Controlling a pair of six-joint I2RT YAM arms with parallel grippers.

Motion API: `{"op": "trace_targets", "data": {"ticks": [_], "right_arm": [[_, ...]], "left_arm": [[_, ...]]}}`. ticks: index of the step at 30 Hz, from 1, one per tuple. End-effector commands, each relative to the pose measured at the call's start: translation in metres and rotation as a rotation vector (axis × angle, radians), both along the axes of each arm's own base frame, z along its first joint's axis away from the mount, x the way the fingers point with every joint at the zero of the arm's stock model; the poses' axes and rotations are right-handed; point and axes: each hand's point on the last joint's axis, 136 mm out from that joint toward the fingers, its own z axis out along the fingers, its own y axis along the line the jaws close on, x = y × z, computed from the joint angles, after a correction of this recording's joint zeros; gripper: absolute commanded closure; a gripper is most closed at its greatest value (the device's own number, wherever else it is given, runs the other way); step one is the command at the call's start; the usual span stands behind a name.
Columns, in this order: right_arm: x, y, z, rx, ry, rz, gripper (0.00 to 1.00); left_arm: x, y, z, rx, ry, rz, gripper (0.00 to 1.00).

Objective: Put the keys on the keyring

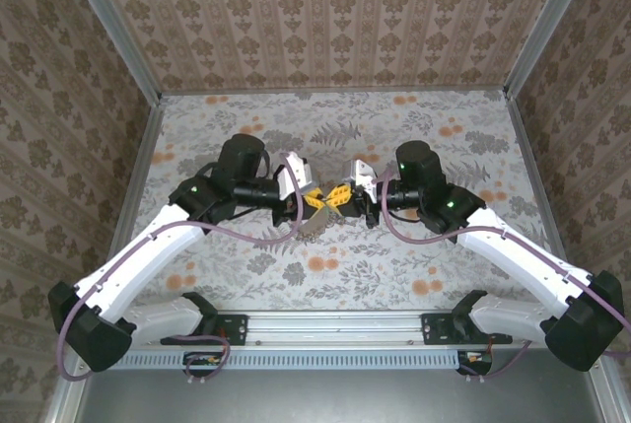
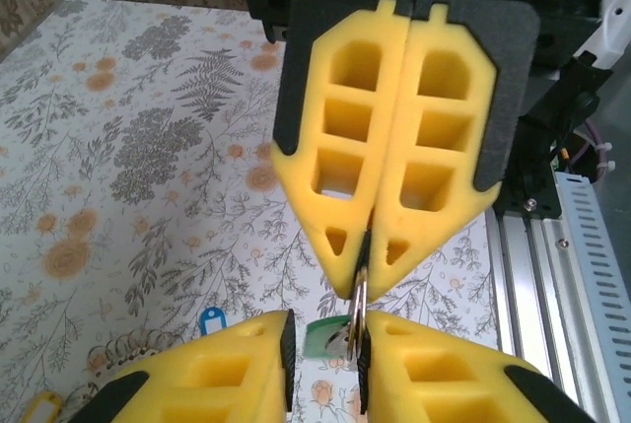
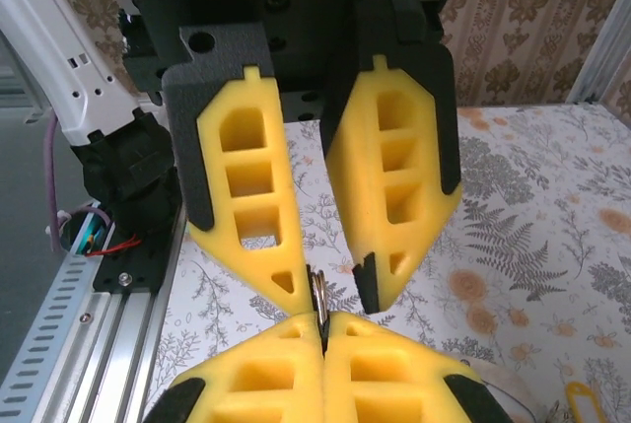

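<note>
My right gripper (image 3: 322, 329) is shut on the keyring (image 3: 318, 293), a thin metal ring seen edge-on that sticks up out of its pinched tips. In the left wrist view, the keyring (image 2: 360, 307) hangs from the right gripper (image 2: 360, 267) into my open left gripper (image 2: 325, 342), resting against the inner pad of its right-hand finger. A green key (image 2: 327, 336) sits between the left fingers, beside the ring. On the table lie a blue key (image 2: 211, 321) and a yellow key (image 2: 39, 408). From above, the left gripper (image 1: 314, 198) and right gripper (image 1: 345, 196) meet tip to tip mid-table.
Small silvery chain loops (image 2: 123, 352) lie on the floral tablecloth (image 2: 148, 147) near the blue key. The yellow key (image 3: 582, 401) lies below the grippers. The aluminium rail (image 1: 335, 324) runs along the near edge. Patterned walls (image 1: 325, 9) enclose the table.
</note>
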Motion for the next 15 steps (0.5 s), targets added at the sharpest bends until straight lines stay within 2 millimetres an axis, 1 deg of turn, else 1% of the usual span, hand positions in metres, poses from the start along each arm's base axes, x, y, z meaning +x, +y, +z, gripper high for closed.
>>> {"op": "trace_targets", "data": {"ticks": [1,4,6,8,9,11,15], "right_arm": [[-0.007,0.002,0.020,0.050,-0.027,0.030,1.00],[-0.007,0.002,0.019,0.045,-0.030,0.028,1.00],[-0.007,0.000,0.015,0.031,-0.031,0.025,1.00],[-0.008,-0.003,0.010,0.014,-0.032,0.022,0.81],[-0.009,-0.005,0.009,0.014,-0.032,0.022,0.78],[-0.012,-0.010,0.010,0.042,-0.003,0.035,0.76],[-0.017,-0.015,0.020,0.109,0.034,0.060,0.75]], "left_arm": [[0.003,-0.005,0.018,-0.037,-0.033,0.004,0.77],[0.002,-0.005,0.022,-0.047,-0.037,-0.005,1.00],[0.000,-0.005,0.025,-0.054,-0.050,-0.016,1.00],[-0.004,-0.003,0.028,-0.065,-0.069,-0.028,1.00],[-0.004,-0.002,0.028,-0.071,-0.076,-0.026,1.00],[-0.008,0.000,0.034,-0.097,-0.088,-0.037,1.00],[-0.019,0.000,0.045,-0.163,-0.083,-0.093,1.00]]}}
